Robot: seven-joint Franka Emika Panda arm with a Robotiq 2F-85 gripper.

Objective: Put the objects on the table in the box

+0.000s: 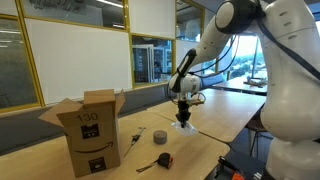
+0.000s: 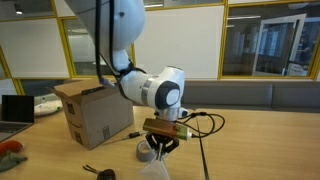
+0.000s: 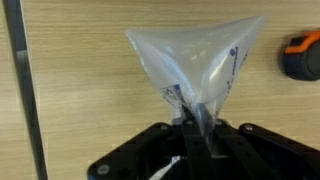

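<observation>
Above table (image 3: 70, 90) | fingers (image 3: 204, 128) clamped together on clear plastic packet (image 3: 190, 60) | orange-black gadget (image 3: 303, 55) nearby

box (image 1: 95, 135) | handwritten "130", black | black curved-arrow logo below it | clear packet (image 3: 195, 60) | print unreadable

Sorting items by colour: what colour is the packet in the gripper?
Clear, see-through plastic packet; best in the wrist view.
</observation>
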